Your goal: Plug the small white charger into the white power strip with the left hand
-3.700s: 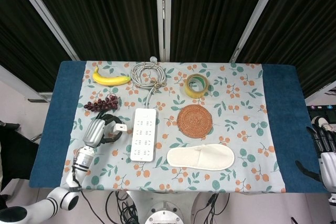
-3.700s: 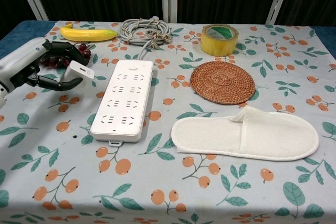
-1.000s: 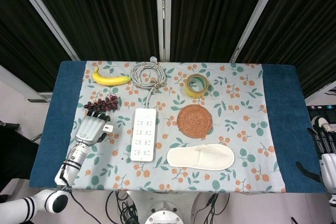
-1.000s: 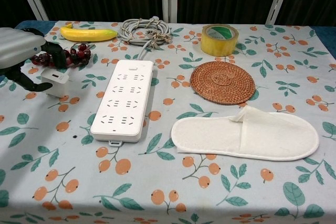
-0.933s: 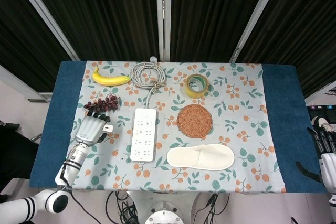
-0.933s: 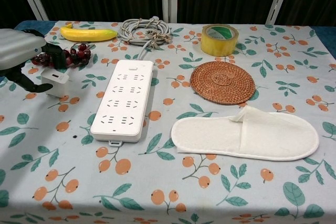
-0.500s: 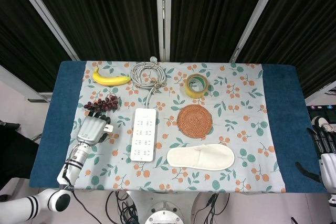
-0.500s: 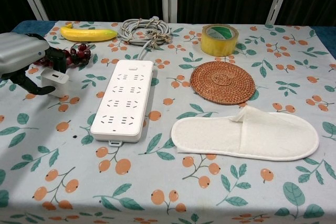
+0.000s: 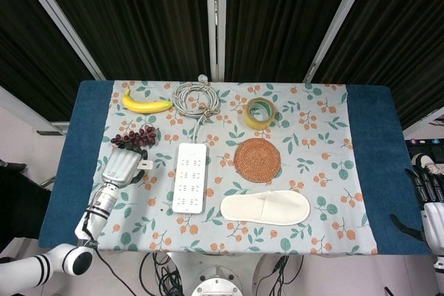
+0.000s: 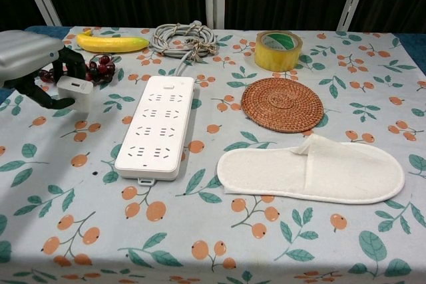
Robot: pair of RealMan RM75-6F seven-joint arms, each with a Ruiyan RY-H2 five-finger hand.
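The small white charger [image 10: 76, 94] is held above the table just left of the white power strip [image 10: 156, 124], near the strip's far end. My left hand [image 10: 30, 58] reaches over it from the left and grips it between thumb and fingers. In the head view the left hand [image 9: 121, 166] covers most of the charger [image 9: 145, 165], which pokes out toward the power strip [image 9: 190, 177]. The strip lies flat with its sockets facing up, all bare. My right hand [image 9: 429, 199] hangs off the table's right edge, fingers apart and holding nothing.
The strip's grey cable coil [image 10: 184, 36] lies at the back. A banana [image 10: 112, 42] and dark grapes [image 10: 100, 68] sit just behind my left hand. Yellow tape [image 10: 278, 50], a woven coaster [image 10: 281, 104] and a white slipper [image 10: 311, 169] lie right of the strip.
My left hand has shifted slightly away from the strip. The charger in it has turned from tilted to upright.
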